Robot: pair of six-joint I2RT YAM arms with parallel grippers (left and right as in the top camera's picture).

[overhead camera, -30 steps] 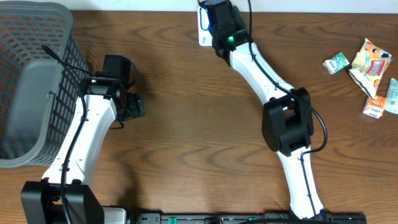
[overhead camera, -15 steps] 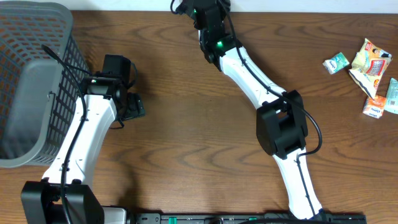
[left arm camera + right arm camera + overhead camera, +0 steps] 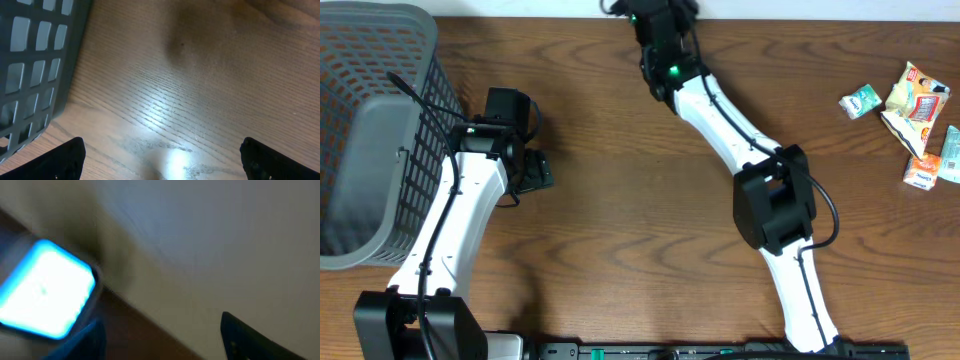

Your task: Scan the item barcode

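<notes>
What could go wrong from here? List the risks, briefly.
1. The blue-lit device sits off to one side of the right gripper, outside its jaws. The view is blurred, so a grab may miss or shove it.
2. The snack packets lie far off at the right, and nothing is held to scan.
3. The open left gripper hovers beside the basket and could bump it.

1. Brown wood-grain bench (image 3: 620,200).
2. Grey mesh basket (image 3: 370,130) sits on its left end.
3. A few snack packets (image 3: 910,110) lie scattered near the right edge.
4. Far edge: a blurry glowing blue-white thing (image 3: 45,297), possibly a scanner.
</notes>
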